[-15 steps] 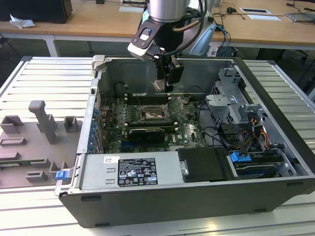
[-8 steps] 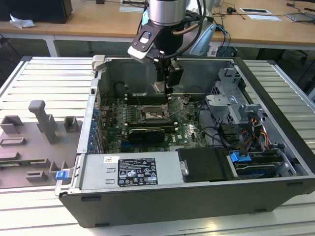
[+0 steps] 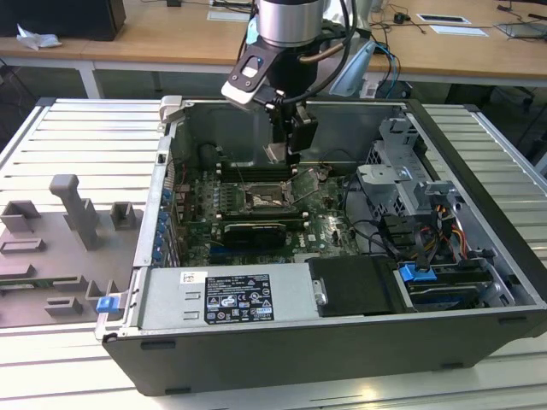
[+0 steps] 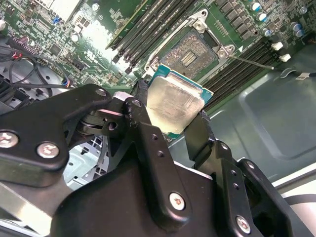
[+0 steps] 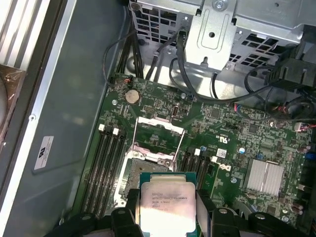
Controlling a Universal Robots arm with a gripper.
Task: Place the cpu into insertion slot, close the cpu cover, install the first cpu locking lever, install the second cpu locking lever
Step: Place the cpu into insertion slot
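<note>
Pincer tight around cpu (near socket)

We mark the cpu by its pale silver-grey, mottled top and teal-green rim. The end effector is matt black with silver screws. We note the green motherboard, its black memory slots and a silver, finely striped heatsink. The case is dark grey. The tabletop is pale grey and ribbed, and a clip is bright blue.
</note>
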